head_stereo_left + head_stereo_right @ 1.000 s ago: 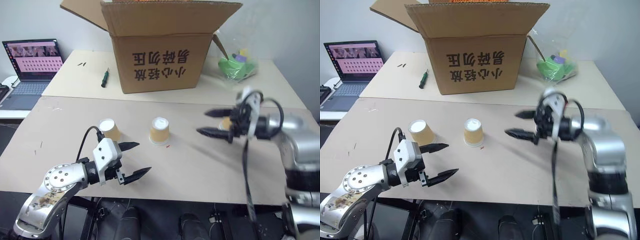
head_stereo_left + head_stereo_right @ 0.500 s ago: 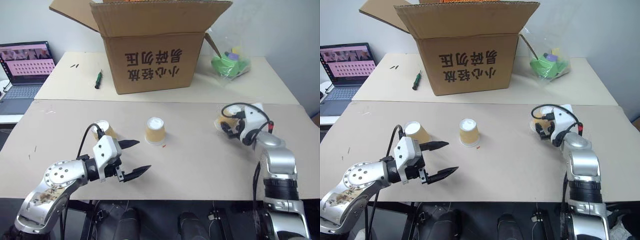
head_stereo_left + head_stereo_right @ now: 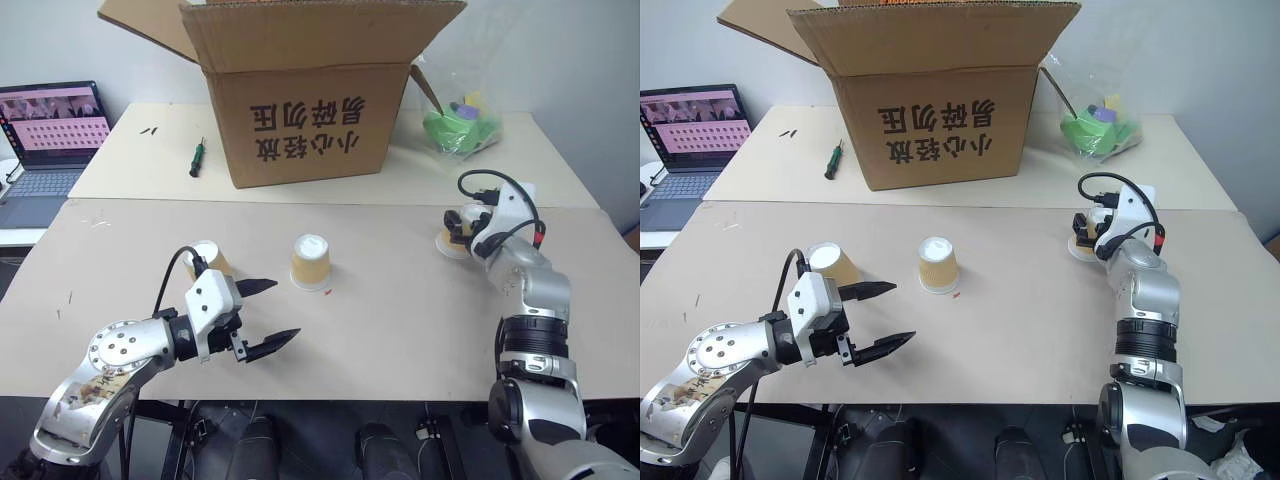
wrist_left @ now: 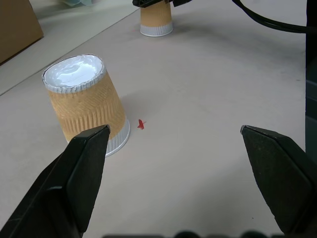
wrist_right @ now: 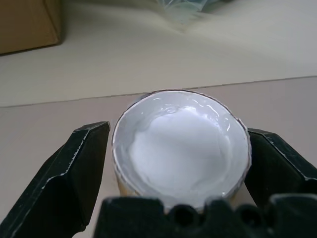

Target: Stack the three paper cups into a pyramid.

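Observation:
Three paper cups stand upside down on the near table, white bases up. The left cup [image 3: 208, 257] sits just behind my left gripper [image 3: 288, 309], which is open and empty. The middle cup [image 3: 310, 262] stands apart ahead of it and appears close in the left wrist view [image 4: 86, 104]. My right gripper [image 5: 177, 131] is open and straddles the right cup [image 5: 181, 146], one finger [image 5: 74, 178] on each side of it. This right cup [image 3: 450, 240] stands near the table's far right.
A big open cardboard box [image 3: 310, 90] stands on the rear table, with a screwdriver [image 3: 197, 158] to its left and a green plastic bag [image 3: 460, 125] to its right. A laptop [image 3: 50, 130] sits at the far left. A small red speck [image 4: 141, 124] lies by the middle cup.
My right arm swung out to the right and forward, turning its gripper from sideways to pointing ahead, and now has its fingers around the right cup. The left arm stayed still.

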`<state>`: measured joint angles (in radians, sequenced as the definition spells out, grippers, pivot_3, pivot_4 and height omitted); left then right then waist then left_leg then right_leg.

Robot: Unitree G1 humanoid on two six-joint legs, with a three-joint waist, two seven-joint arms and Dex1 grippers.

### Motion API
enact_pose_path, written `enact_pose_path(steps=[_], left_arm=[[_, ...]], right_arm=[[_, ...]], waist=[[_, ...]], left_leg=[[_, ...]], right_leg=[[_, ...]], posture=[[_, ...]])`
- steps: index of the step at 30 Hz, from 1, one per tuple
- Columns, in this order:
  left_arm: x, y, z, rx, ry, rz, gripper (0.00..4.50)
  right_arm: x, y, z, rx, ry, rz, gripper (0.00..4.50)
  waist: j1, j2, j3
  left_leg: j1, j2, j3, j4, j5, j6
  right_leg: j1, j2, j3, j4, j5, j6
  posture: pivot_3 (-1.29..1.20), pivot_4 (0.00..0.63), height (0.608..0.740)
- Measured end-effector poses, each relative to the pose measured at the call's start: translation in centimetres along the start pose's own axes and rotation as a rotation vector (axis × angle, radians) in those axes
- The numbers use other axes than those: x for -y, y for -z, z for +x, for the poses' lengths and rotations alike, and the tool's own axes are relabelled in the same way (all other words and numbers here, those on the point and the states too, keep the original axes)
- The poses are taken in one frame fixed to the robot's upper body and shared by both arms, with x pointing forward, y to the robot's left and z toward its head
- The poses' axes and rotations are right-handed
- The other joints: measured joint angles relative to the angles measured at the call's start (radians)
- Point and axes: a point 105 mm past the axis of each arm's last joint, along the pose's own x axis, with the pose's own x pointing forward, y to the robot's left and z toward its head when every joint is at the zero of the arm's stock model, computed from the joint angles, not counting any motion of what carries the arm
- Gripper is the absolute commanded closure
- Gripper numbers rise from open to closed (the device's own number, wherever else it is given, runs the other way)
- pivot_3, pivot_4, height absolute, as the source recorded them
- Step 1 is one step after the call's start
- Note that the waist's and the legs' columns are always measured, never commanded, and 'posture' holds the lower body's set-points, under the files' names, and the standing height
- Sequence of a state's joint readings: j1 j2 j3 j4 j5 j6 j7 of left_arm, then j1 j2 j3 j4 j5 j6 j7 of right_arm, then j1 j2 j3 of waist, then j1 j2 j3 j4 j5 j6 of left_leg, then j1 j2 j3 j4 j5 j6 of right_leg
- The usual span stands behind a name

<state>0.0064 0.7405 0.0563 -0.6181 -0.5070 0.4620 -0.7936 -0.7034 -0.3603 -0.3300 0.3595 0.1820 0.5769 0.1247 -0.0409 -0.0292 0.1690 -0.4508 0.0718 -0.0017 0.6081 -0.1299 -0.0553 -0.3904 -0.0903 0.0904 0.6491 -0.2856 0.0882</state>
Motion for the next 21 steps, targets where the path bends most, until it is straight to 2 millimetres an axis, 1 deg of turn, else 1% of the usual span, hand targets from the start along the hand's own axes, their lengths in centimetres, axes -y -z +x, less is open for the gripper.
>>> enact_pose_path(steps=[2,3,4,6,9,11,12,13,14,15,16,18,20,21], left_arm=[[0.0,0.1,0.0,-0.003,-0.005,-0.004,0.0],[0.0,0.1,-0.1,-0.003,-0.006,-0.005,0.0],[0.0,0.2,-0.1,-0.004,-0.007,-0.006,0.0],[0.0,0.3,-0.1,-0.007,-0.011,-0.01,0.0],[0.1,0.6,-0.2,-0.016,-0.02,-0.018,0.0],[0.1,0.7,-0.3,-0.021,-0.024,-0.02,0.0],[0.1,0.7,-0.3,-0.021,-0.025,-0.019,0.0],[0.1,0.8,-0.3,-0.024,-0.026,-0.023,0.0],[0.1,0.8,-0.3,-0.025,-0.026,-0.023,0.0],[0.1,0.8,-0.3,-0.025,-0.026,-0.023,0.0],[0.1,0.9,-0.3,-0.025,-0.026,-0.022,0.0],[0.2,0.9,-0.3,-0.026,-0.026,-0.023,0.0],[0.2,0.9,-0.3,-0.026,-0.026,-0.023,0.0],[0.2,0.9,-0.3,-0.027,-0.025,-0.024,0.0]], right_arm=[[0.1,0.1,0.2,0.004,0.003,0.003,0.03],[0.1,0.0,0.3,0.006,0.004,0.003,0.53],[0.1,-0.1,0.3,0.011,0.004,0.0,0.73],[0.0,-0.4,0.3,0.024,-0.005,-0.015,1.34],[-1.0,-0.8,0.4,0.042,-0.059,-0.057,1.34],[-2.4,-1.4,0.2,0.061,-0.126,-0.107,1.34],[-3.5,-1.9,0.0,0.079,-0.185,-0.143,1.34],[-5.3,-2.9,-0.5,0.115,-0.287,-0.187,1.34],[-5.8,-3.3,-0.7,0.128,-0.314,-0.198,1.34],[-6.9,-4.0,-1.2,0.15,-0.377,-0.219,1.34],[-8.7,-4.9,-2.3,0.184,-0.511,-0.258,1.34],[-11.1,-5.7,-3.9,0.213,-0.684,-0.311,1.34],[-12.8,-5.5,-5.5,0.199,-0.843,-0.371,1.34],[-13.9,-4.9,-6.7,0.163,-0.972,-0.416,1.34]], waist=[[-0.001,0.0,0.0],[-0.001,0.0,0.0],[-0.001,0.0,0.0],[-0.002,0.0,0.0],[-0.005,0.0,0.0],[-0.006,0.001,0.001],[-0.005,0.001,0.001],[-0.005,0.002,0.001],[-0.005,0.002,0.001],[-0.005,0.002,0.001],[-0.003,0.002,0.001],[-0.001,0.002,0.001],[0.005,0.002,0.001],[0.008,0.002,0.001]], left_leg=[[0.0,0.0,0.0,0.0,0.0,0.0],[0.0,0.0,0.0,0.0,0.0,0.0],[0.0,0.0,0.0,0.0,0.0,0.0],[0.0,0.0,0.0,0.0,0.0,0.0],[0.0,0.0,0.0,0.0,0.0,0.0],[0.0,0.0,0.0,0.0,0.0,0.0],[0.0,0.0,0.0,0.0,0.0,0.0],[0.0,0.0,0.0,0.0,0.0,0.0],[0.0,0.0,0.0,0.0,0.0,0.0],[0.0,0.0,0.0,0.0,0.0,0.0],[0.0,0.0,0.0,-0.001,0.0,0.0],[0.0,0.0,0.0,0.0,0.0,0.0],[0.0,0.0,0.0,0.0,0.0,0.0],[0.0,0.0,0.0,0.0,0.0,0.0]], right_leg=[[0.0,0.0,0.0,0.0,0.0,0.0],[0.0,0.0,0.0,0.0,0.0,0.0],[0.0,0.0,0.0,0.0,0.0,0.0],[0.0,0.0,0.0,0.0,0.0,0.0],[0.0,0.0,0.0,0.0,0.0,0.0],[-0.001,0.0,0.0,0.0,0.0,0.0],[-0.001,0.0,0.0,0.0,0.0,0.0],[-0.001,0.0,0.0,0.0,0.0,0.0],[-0.001,0.0,0.0,0.0,0.0,0.0],[-0.001,0.0,0.0,0.0,0.0,0.0],[-0.001,0.0,0.0,0.0,0.0,0.0],[0.0,0.0,0.0,0.0,0.0,0.0],[0.0,0.0,-0.001,0.0,0.0,0.0],[0.0,0.0,-0.001,0.0,0.0,0.0]], posture=[[0.0,0.15,0.705],[0.0,0.15,0.705],[0.0,0.15,0.705],[0.0,0.15,0.705],[0.0,0.15,0.705],[0.0,0.15,0.705],[0.0,0.15,0.705],[0.0,0.15,0.705],[0.0,0.15,0.705],[0.0,0.15,0.705],[0.0,0.15,0.705],[0.0,0.15,0.705],[0.0,0.15,0.705],[0.0,0.15,0.705]])
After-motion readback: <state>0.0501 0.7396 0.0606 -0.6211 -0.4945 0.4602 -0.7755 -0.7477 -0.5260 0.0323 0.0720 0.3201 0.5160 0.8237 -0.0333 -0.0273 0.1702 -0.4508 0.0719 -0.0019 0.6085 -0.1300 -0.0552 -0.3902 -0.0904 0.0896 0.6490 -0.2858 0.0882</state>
